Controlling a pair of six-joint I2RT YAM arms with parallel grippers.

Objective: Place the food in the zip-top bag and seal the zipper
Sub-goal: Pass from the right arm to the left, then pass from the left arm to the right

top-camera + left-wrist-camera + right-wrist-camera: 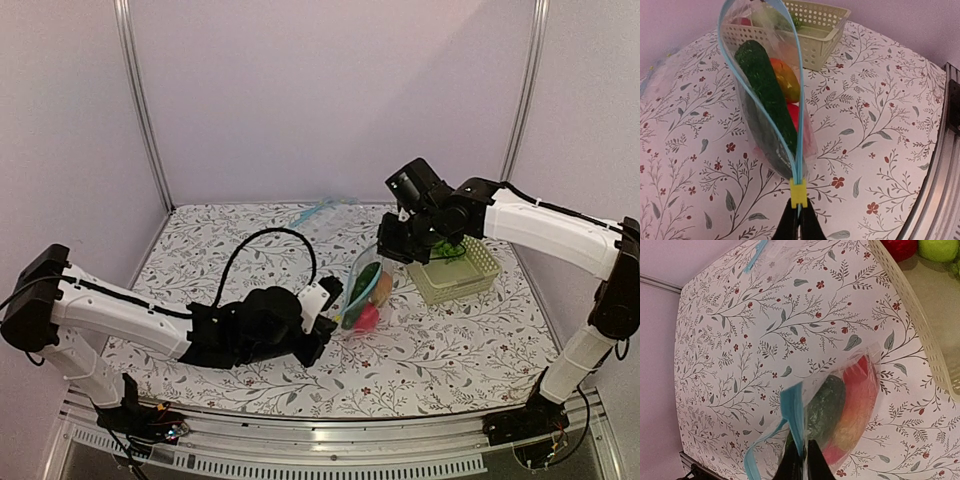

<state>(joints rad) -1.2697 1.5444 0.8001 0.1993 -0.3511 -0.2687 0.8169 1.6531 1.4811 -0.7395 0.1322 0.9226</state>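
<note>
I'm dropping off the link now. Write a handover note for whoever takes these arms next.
Left gripper: shut on one end of the zipper, just below the yellow slider.
Right gripper: shut on the zipper's other end.
Zip-top bag: held between them, mouth gaping open.
Done: cucumber, orange-red piece and red fruit are inside.
Left: seal the zipper across its full width, probably by drawing the slider along.
</note>
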